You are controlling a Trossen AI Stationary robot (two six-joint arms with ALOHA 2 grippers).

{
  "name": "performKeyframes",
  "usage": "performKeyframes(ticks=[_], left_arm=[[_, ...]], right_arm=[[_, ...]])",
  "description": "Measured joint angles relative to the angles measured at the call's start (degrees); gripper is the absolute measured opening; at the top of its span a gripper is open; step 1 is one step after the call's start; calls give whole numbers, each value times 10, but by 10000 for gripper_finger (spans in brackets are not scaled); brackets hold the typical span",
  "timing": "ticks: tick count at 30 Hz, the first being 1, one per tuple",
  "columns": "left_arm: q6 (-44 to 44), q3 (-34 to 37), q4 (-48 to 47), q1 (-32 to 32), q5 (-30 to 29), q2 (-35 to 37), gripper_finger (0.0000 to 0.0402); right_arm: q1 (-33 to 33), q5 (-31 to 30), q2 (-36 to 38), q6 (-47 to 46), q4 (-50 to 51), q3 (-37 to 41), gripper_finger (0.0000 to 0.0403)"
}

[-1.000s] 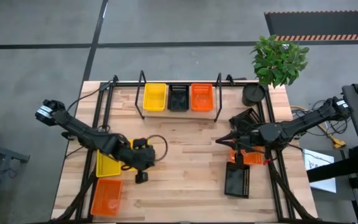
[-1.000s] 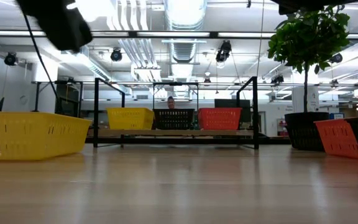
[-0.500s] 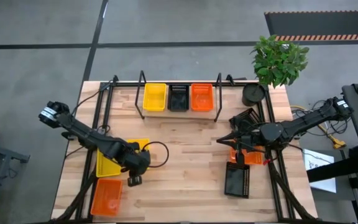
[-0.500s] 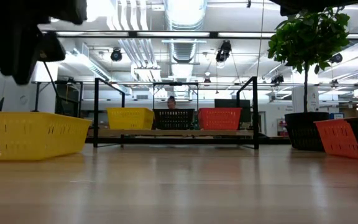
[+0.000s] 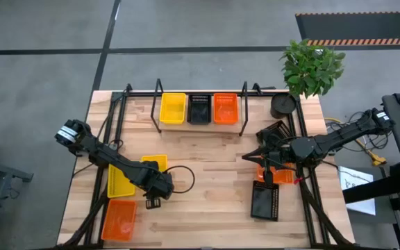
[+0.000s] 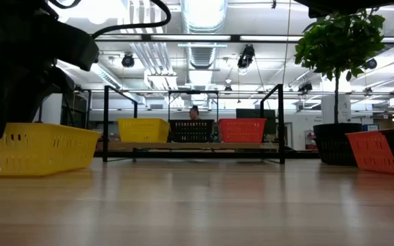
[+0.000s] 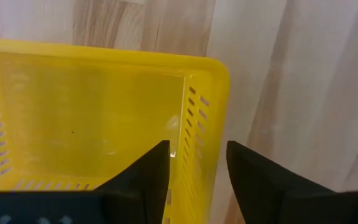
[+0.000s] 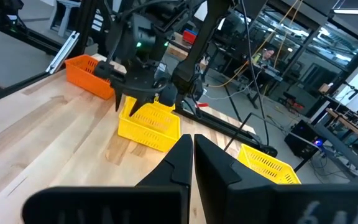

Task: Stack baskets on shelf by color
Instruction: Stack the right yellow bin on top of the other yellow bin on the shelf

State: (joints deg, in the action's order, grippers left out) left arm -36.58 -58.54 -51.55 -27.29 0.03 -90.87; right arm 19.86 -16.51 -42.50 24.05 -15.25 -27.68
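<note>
The worktop (image 5: 207,173) carries a wire shelf (image 5: 200,94) at its far edge, already holding one yellow, one black and one orange basket. A loose yellow basket (image 7: 98,118) sits on the left side, next to an orange basket (image 5: 119,220). The left pincer (image 7: 196,162) stands apart, straddling the yellow basket's end wall. Thin perforated plastic looks light, slightly springy and slick, so that upright rim wall seems the best hold. The right pincer (image 8: 192,155) waits closed, with nothing in it, on the right side.
</note>
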Motion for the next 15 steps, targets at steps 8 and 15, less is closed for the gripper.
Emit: performKeyframes(ticks=[8, 15], left_arm=[[0, 0, 0, 0, 0, 0, 77], [-5, -7, -1, -1, -1, 7, 7]], right_arm=[[0, 0, 0, 0, 0, 0, 9], [0, 0, 0, 0, 1, 0, 9]])
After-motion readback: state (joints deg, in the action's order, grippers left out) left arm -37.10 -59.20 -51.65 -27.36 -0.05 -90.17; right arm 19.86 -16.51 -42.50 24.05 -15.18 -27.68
